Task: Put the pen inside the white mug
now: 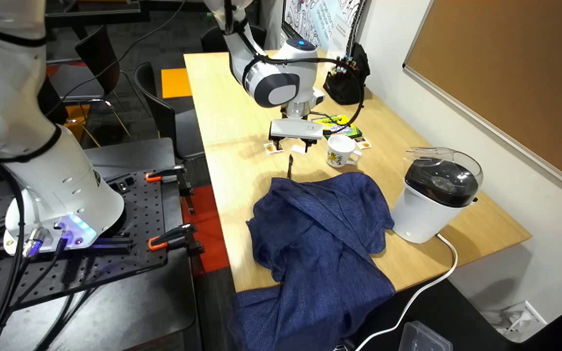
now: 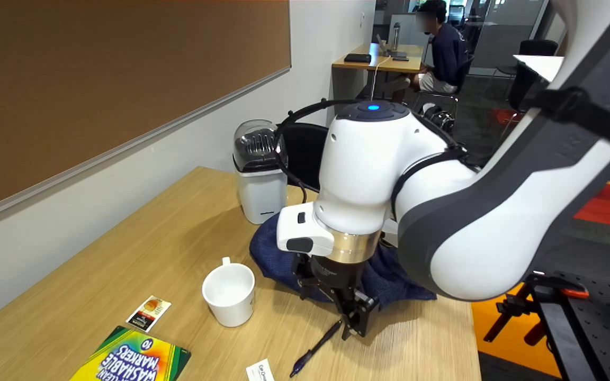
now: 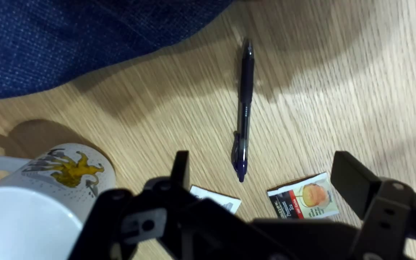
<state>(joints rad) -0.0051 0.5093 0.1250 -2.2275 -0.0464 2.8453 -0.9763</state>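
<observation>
A dark purple pen with a clear barrel (image 3: 245, 104) lies flat on the wooden table. It also shows in both exterior views (image 1: 290, 166) (image 2: 316, 346). Its tip points toward the blue cloth. The white mug (image 2: 229, 296) stands upright beside the pen, with a yellow-green figure on its side (image 1: 335, 155); it also shows at the lower left in the wrist view (image 3: 60, 196). My gripper (image 3: 260, 162) is open and empty above the table. In the wrist view the pen's clip end lies between the fingertips, lower down and not touched. The gripper also shows in an exterior view (image 1: 292, 145).
A blue cloth (image 1: 320, 234) lies bunched near the pen's tip. A white black-topped corded appliance (image 1: 422, 209) stands beyond it. A marker box (image 2: 130, 360), a tea packet (image 3: 303, 198) and a white card (image 2: 260, 370) lie nearby. A black holder with markers (image 1: 342, 87) stands by the wall.
</observation>
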